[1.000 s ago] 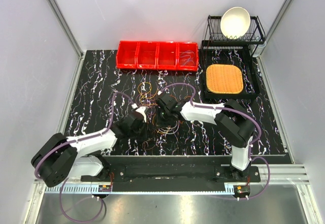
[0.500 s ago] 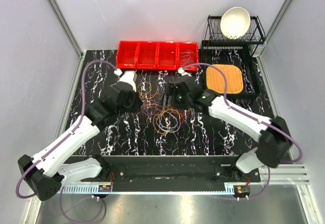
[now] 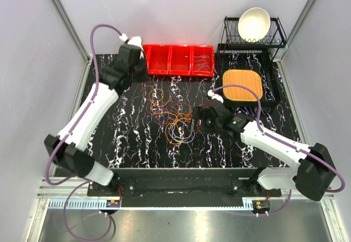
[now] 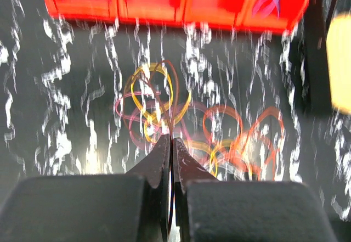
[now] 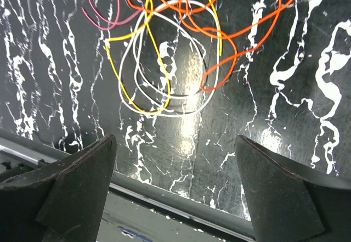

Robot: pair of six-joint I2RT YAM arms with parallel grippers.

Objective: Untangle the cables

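Your left hand (image 4: 171, 141) is hanging high over the back left of the surface (image 3: 126, 138), by the left end of the red bins (image 3: 175, 73). Its fingers are pressing together. The wrist view is blurred, so you cannot tell if a thin wire is caught between them.

The cables (image 3: 174, 118) are lying in a loose heap of loops in the middle of the surface, in front of the bins. Orange, yellow, pink and white ones are crossing over each other. One bin at the right end is also holding a few wires.

Your right hand (image 5: 175, 138) is hovering just right of the heap, its fingers standing wide apart and gripping nothing. Farther right, a woven mat (image 3: 242, 85) is lying in a black tray, and a bowl (image 3: 254, 23) is standing in the rack (image 3: 279, 33) behind it.
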